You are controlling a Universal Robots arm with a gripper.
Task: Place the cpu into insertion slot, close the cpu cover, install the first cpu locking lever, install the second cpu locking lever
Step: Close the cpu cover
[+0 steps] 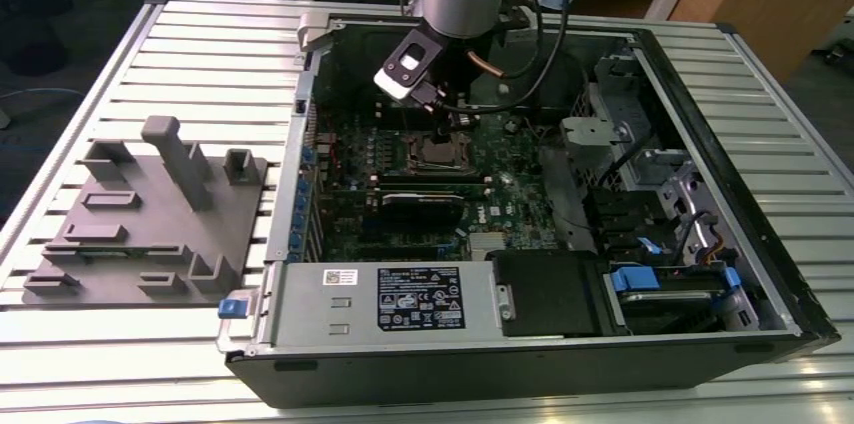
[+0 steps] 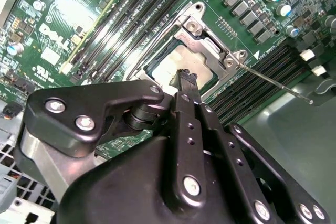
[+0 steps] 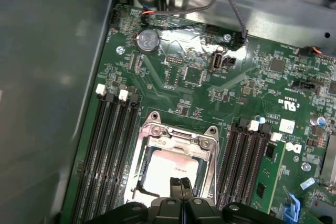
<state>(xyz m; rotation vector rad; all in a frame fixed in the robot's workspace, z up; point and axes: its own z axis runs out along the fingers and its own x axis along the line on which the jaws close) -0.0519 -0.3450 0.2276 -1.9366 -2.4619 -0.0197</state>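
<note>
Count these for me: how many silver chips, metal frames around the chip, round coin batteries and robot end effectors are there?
cpu: 1
cpu cover: 1
coin battery: 1
end effector: 1
Total: 4

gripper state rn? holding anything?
Gripper: shut, nothing seen in its grasp, tip at the cpu.

The cpu (image 3: 170, 171) has a pale, matt metal top. The cpu cover (image 3: 177, 131) is bare shiny metal. The gripper (image 2: 187, 77) looks smooth, black, slightly glossy. The table (image 1: 200, 54) is ribbed light metal.
</note>
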